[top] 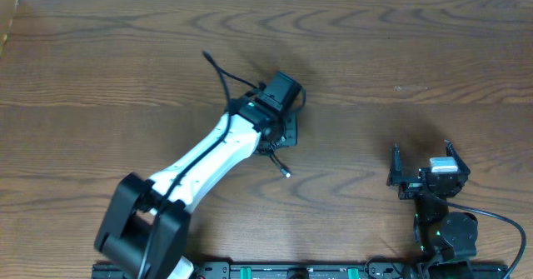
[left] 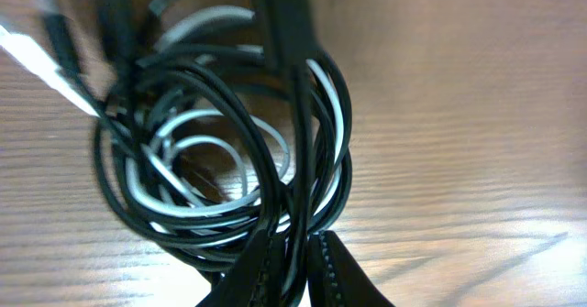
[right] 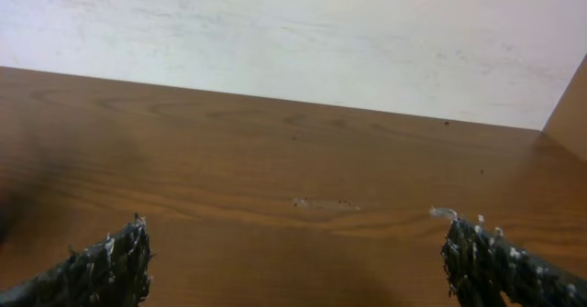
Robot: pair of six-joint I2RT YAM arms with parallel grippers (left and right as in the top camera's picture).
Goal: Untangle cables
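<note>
The left wrist view shows the cables in one tangled coil on the wood table: loops of thin black cable [left: 110,174] wound together with loops of thin white cable [left: 206,18]. My left gripper [left: 295,247] is shut on a few strands at the near edge of the coil, mostly black with a white one beside them. From overhead, the left gripper [top: 283,129] covers most of the bundle. The arm's own black wire loops out toward the back left, and a small plug [top: 287,173] lies in front. My right gripper [top: 422,156] is open and holds nothing, far to the right.
The right wrist view has only bare wood table [right: 293,160] between the right gripper [right: 298,261] fingers, with a pale wall [right: 293,32] beyond the table's far edge. The left arm [top: 200,158] crosses the table diagonally from the front left.
</note>
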